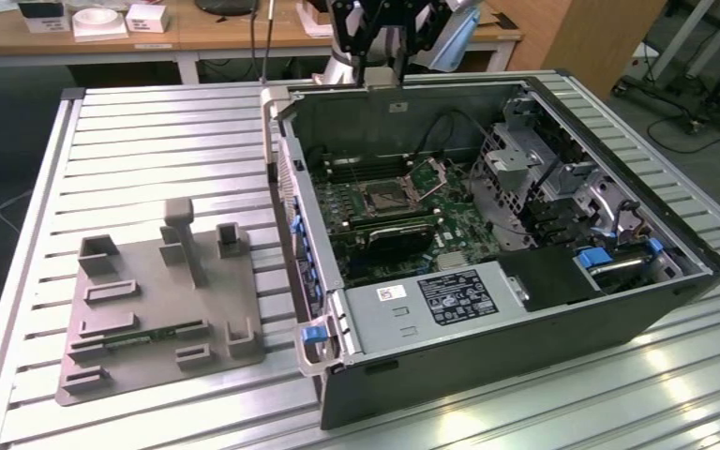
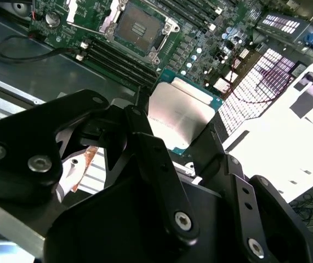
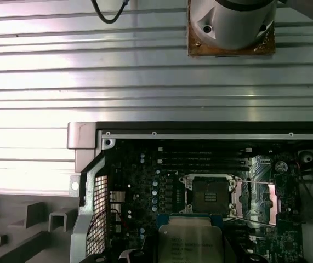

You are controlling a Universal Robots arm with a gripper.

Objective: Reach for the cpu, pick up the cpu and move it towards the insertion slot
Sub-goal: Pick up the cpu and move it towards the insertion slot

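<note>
Your gripper (image 2: pixel 181 134) fingers (image 2: pixel 145 159) clamp the cpu (image 2: pixel 181 118) | second wrist view: held short of the insertion slot (image 2: pixel 140 27) | exterior view: slot flap (image 1: pixel 435 175) raised, gripper high above case (image 1: pixel 486 375)

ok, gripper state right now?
Gripper: shut on the cpu, held above the open case, slot beyond it.
</note>
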